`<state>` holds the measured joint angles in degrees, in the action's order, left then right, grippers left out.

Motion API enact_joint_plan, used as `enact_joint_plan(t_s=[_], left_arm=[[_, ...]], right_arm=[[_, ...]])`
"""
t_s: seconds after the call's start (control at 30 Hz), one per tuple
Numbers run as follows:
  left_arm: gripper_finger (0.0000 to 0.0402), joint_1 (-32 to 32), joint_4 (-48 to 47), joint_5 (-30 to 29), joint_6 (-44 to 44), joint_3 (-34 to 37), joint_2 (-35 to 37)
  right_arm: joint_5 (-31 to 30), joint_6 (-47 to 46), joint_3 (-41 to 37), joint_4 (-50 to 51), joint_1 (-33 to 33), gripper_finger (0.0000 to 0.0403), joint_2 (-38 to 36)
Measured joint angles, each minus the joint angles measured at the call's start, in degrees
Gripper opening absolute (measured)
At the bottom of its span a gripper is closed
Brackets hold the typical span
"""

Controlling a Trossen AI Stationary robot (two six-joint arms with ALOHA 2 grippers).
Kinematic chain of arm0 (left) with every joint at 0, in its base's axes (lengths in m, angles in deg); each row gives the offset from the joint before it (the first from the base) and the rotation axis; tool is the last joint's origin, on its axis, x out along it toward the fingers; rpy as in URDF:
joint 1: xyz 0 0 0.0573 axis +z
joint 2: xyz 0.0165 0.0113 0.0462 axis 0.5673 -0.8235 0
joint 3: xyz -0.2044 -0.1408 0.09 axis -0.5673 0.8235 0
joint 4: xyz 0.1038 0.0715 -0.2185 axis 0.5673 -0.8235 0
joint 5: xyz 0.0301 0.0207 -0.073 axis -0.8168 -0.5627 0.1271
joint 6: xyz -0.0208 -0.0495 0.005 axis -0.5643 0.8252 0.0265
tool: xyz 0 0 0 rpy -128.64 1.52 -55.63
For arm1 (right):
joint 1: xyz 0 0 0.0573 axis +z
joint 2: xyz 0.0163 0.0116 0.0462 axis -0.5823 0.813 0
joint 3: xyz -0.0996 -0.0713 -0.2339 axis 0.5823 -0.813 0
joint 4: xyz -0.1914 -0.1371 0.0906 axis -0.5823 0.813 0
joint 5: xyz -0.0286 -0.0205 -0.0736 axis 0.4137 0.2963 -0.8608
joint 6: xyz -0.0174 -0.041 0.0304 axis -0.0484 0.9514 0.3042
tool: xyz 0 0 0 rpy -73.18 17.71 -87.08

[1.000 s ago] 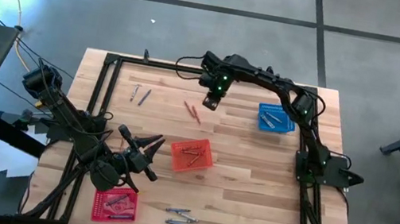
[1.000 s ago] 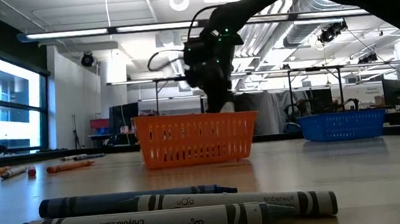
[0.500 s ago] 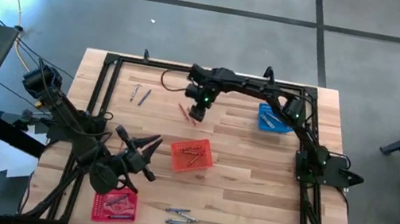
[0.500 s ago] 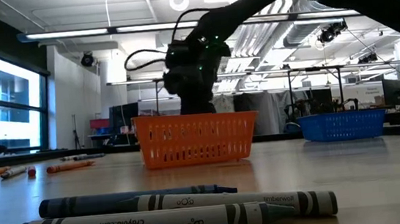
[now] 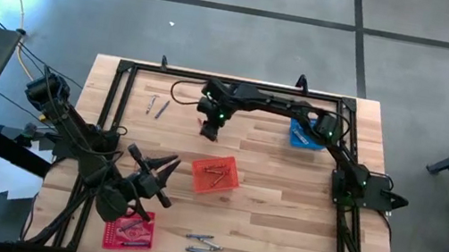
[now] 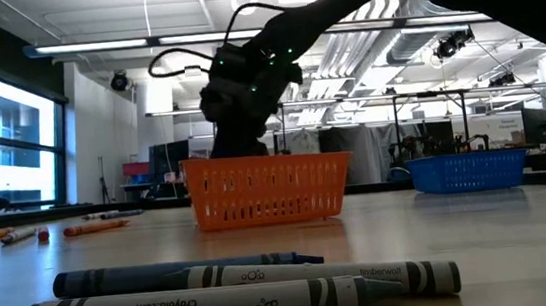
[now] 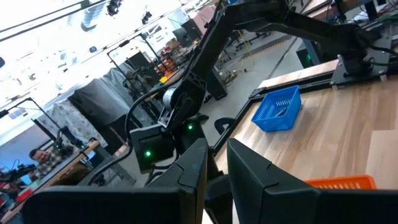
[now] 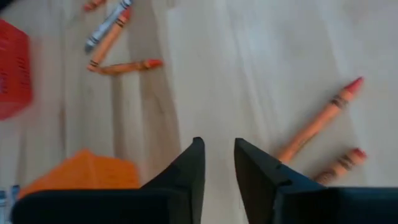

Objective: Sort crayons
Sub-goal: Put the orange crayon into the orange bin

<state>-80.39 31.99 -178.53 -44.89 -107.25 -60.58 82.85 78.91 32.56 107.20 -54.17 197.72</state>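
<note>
The right gripper [image 5: 209,129] hangs over the far middle of the table [image 5: 281,225], its fingers [image 8: 189,168] slightly apart with nothing between them, just beside two orange crayons [image 8: 320,121]. The left gripper [image 5: 165,171] waits at the near left, left of the orange basket [image 5: 215,175], its fingers [image 7: 189,171] a narrow gap apart and empty. More crayons [image 5: 156,106] lie at the far left, others [image 5: 201,245] near the front edge, some in the red basket [image 5: 128,230] and blue basket [image 5: 307,132].
</note>
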Motion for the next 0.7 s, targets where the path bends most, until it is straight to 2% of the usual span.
enact_joint_plan(t_s=[0.17,0.47,0.7], left_arm=[[0.0051,-0.8,0.0,0.0,0.0,0.0,0.0],[0.0051,-2.4,0.2,0.0,-0.2,0.0,0.0],[0.0051,-3.6,0.4,0.0,-1.1,0.0,0.0]], right_arm=[[1.0,-3.6,0.0,-4.1,0.8,0.0063,1.0],[0.8,-10.7,0.0,-8.2,-0.2,0.0061,3.5],[-1.8,-18.0,0.0,-10.2,-1.7,0.0061,4.6]])
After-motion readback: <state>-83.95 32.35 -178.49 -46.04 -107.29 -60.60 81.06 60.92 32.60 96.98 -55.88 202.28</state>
